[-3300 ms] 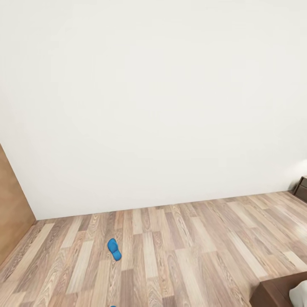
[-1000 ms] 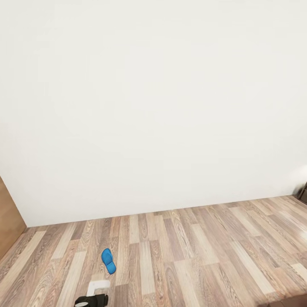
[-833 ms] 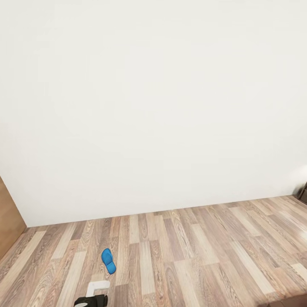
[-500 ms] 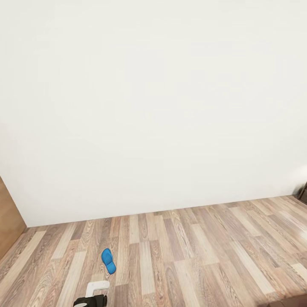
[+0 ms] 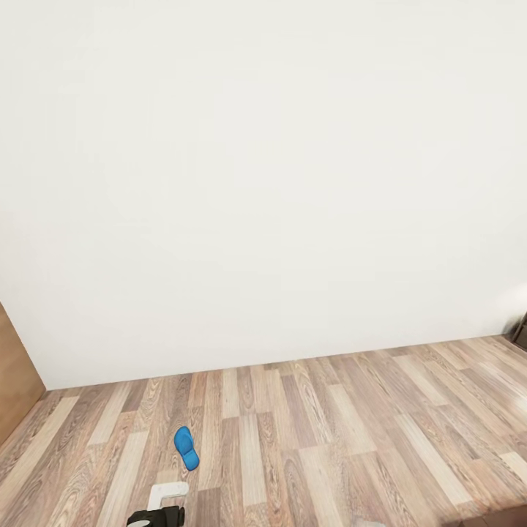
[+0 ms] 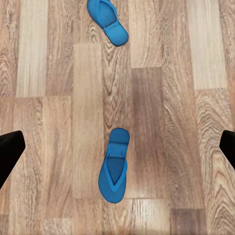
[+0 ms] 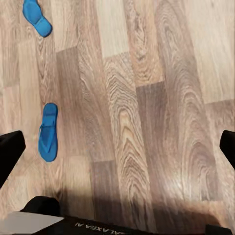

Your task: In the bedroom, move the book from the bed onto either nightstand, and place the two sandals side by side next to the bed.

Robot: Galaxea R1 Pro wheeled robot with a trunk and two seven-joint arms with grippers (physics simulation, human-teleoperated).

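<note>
Wood-plank flooring in grey-brown tones runs up to a plain white wall in the head view, with a brown wooden panel at the 8 o'clock edge and a sliver of dark brown furniture at the 4 o'clock edge. One flat bright blue sandal lies on the planks at about 7 o'clock, and just below it the white-and-black end of the left arm pokes in from the bottom edge. In the left wrist view, the left gripper hangs over the floor with its dark fingertips spread wide and nothing between them; a second blue sandal lies directly between them on the planks, with the first sandal well apart beyond it, roughly in line. In the right wrist view, the right gripper is likewise spread wide and empty over bare planks, both sandals off toward one side.
</note>
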